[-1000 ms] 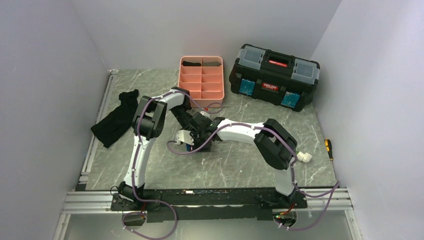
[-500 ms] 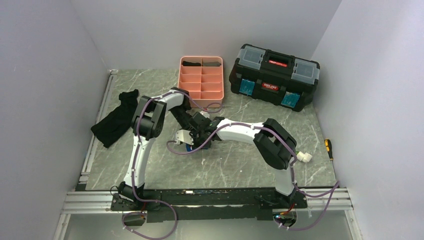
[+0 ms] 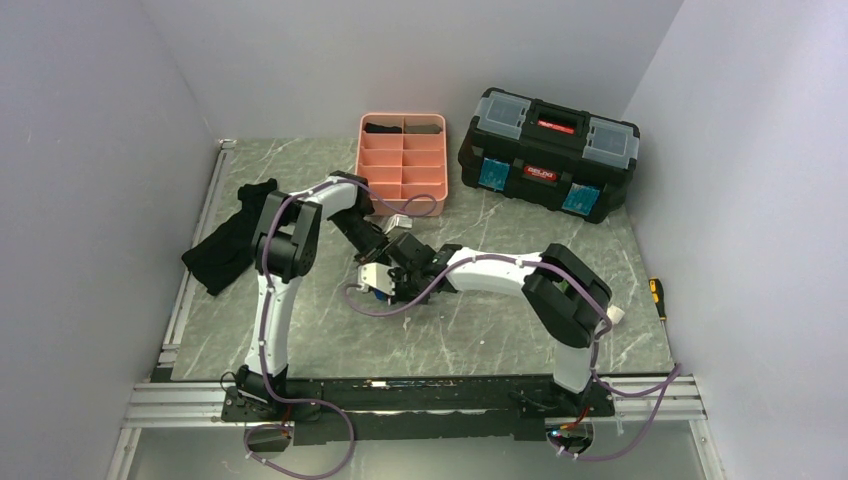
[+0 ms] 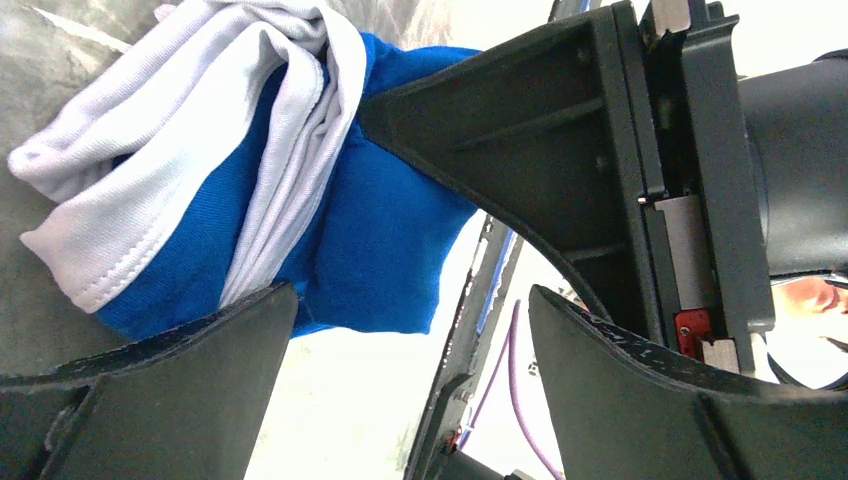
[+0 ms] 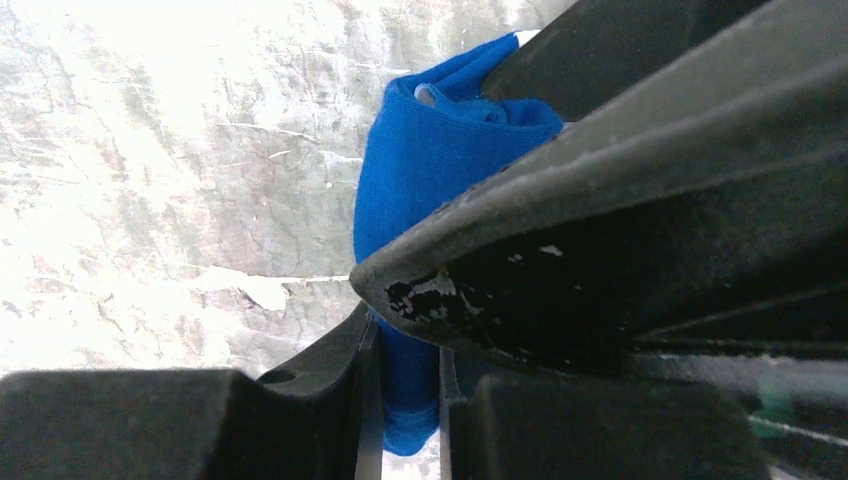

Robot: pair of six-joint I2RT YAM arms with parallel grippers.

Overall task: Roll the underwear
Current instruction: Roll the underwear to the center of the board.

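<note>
Rolling step: the bundle is judged partly rolled, and a tighter turn seems called for.
Underwear (image 4: pixel 380 220): bunched in blue and white folds, it is found in the middle of the desk (image 3: pixel 480 335), between both hands and well apart from the pink tray (image 3: pixel 402 160).
Right hand (image 5: pixel 400 345): closed to a thin slit, with blue fabric pinched in it.
Left hand (image 4: pixel 412 300): spread wide with nothing gripped; the bundle is seen just past its fingertips.
Method: the pinch is best held firm while the left fingers are brought around the loose white folds, so that these are tucked in before any turn.
Risk: with a slack grip the layers may be sprung open, or the fabric dragged along the desk rather than rolled.
</note>
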